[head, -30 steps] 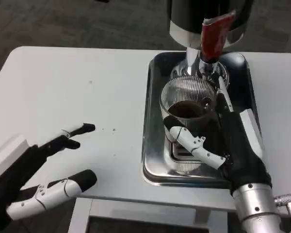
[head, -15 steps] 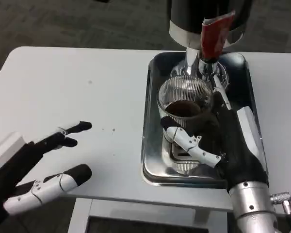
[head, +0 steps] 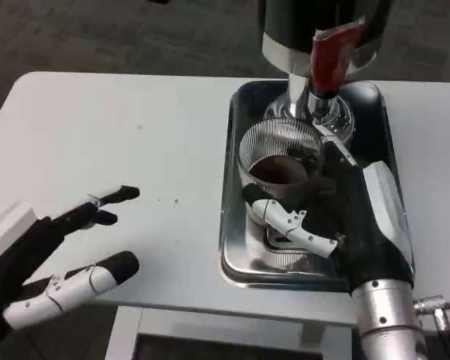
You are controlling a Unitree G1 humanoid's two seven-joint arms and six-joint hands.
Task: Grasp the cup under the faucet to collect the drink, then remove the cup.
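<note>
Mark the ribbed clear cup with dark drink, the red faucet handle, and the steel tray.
ribbed clear cup (head: 274,142), head view, on its ribbed rim wall
red faucet handle (head: 328,56), head view, on the middle of the red lever
steel tray (head: 236,225), head view, on its left wall

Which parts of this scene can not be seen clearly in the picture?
- Dispenser, head view: its top is cut off by the upper edge.
- Cup: its lower wall is hidden by the right hand.
- Left hand: its back runs off the left edge.
- Tray: its right side lies under the right forearm.
</note>
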